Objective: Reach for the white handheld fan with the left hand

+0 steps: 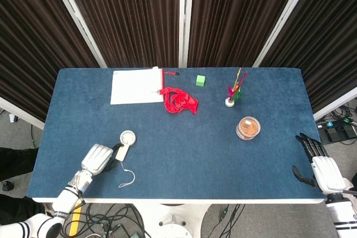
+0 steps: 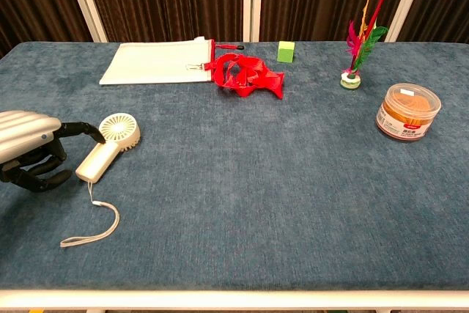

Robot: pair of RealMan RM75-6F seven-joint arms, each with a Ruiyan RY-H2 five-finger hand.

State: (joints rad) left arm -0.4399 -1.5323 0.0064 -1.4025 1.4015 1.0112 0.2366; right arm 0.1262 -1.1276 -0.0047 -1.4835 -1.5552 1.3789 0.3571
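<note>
The fan (image 2: 108,144) lies flat on the blue table (image 1: 184,154) toward its near left corner, round head pointing off at about one o'clock and handle running back toward seven. A thin white cord (image 2: 91,223) trails from the handle end and loops on the cloth nearer the front edge.

The left hand (image 2: 29,148) sits at nine o'clock from the fan, just beside the handle. Its dark fingers (image 2: 80,130) are curled partway, apart from one another, with nothing in them. The foremost fingertip reaches close to the fan where head meets handle; whether it touches, I cannot tell from either view. Nothing lies between hand and fan.

The right hand (image 1: 321,166) rests at the table's far right edge, well apart from everything, its fingers spread loosely and holding nothing.

Everything else is well clear of the fan, up toward twelve and two o'clock. A white sheet (image 1: 135,86) lies flat near the back edge, with a small red and black object (image 1: 172,73) just off its right corner. A crumpled red strap (image 2: 246,75) sits just beside the sheet's right side. Further right is a green cube (image 2: 286,51), then a feathered shuttlecock (image 2: 359,42) standing upright on its white base. A round clear tub (image 2: 408,112) with orange contents stands nearer the front, at about five o'clock from the shuttlecock.
</note>
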